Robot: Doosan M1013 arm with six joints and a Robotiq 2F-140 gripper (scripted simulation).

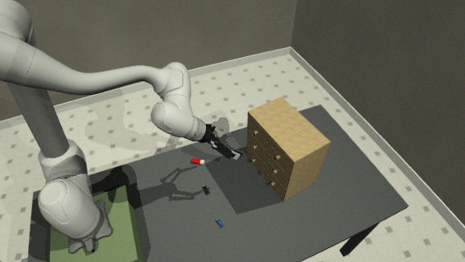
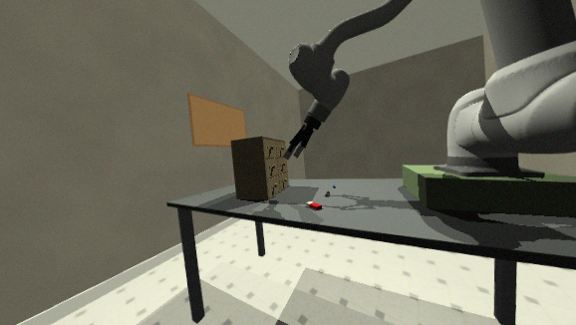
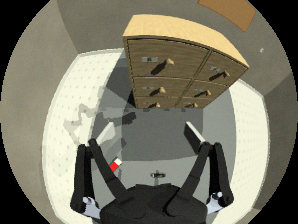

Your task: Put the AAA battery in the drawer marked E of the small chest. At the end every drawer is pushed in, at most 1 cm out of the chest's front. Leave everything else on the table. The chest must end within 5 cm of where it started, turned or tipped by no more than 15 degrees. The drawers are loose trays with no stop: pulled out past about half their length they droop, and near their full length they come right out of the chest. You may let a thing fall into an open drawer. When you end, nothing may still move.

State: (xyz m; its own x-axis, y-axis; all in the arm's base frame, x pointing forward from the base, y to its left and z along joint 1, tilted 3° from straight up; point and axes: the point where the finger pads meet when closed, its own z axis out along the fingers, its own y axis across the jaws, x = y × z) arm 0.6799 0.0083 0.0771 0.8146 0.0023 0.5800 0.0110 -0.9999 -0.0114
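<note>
The small wooden chest [image 1: 310, 169] [image 2: 248, 169] [image 3: 170, 26] stands upright, with two columns of three knobbed drawers. All drawers look pushed in; their labels are too small to read, so I cannot tell which is E. A small blue cylinder [image 1: 219, 223] [image 2: 334, 186], seemingly the AAA battery, lies on the table; in the wrist view it is almost hidden behind the right finger. My gripper [image 1: 237, 155] [image 2: 293, 154] [image 3: 149, 129] is open and empty, tilted towards the chest's front, above the table and near the upper drawers. I cannot tell of any contact.
A red and white block [image 1: 195, 161] [image 2: 315, 205] [image 3: 114, 165] and a small dark object [image 1: 206, 190] [image 2: 327, 193] [image 3: 158, 175] lie on the table [image 1: 354, 173] before the chest. The arm stands on a green base [image 1: 121, 225] [image 2: 473, 194].
</note>
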